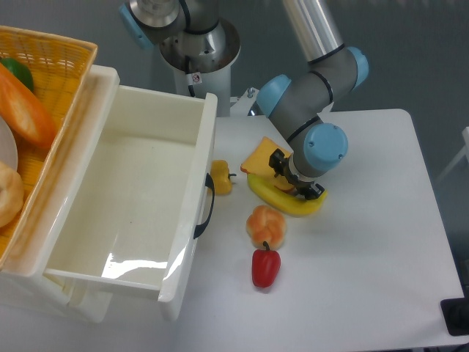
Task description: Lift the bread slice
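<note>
The bread slice (258,158), golden-orange with a darker crust, lies tilted on the white table just right of the bin, its right part leaning on a yellow banana (289,204). My gripper (294,176) points down over the slice's right end. Its black fingers (277,158) stand apart on either side of the slice, and the jaws look open. The wrist hides the slice's right half.
A knotted orange bun (265,224) and a red pepper (266,267) lie in front of the banana. A small yellow pepper (221,177) sits by the handle of the big white bin (207,139). A wicker basket (51,44) with an orange loaf (26,110) stands far left.
</note>
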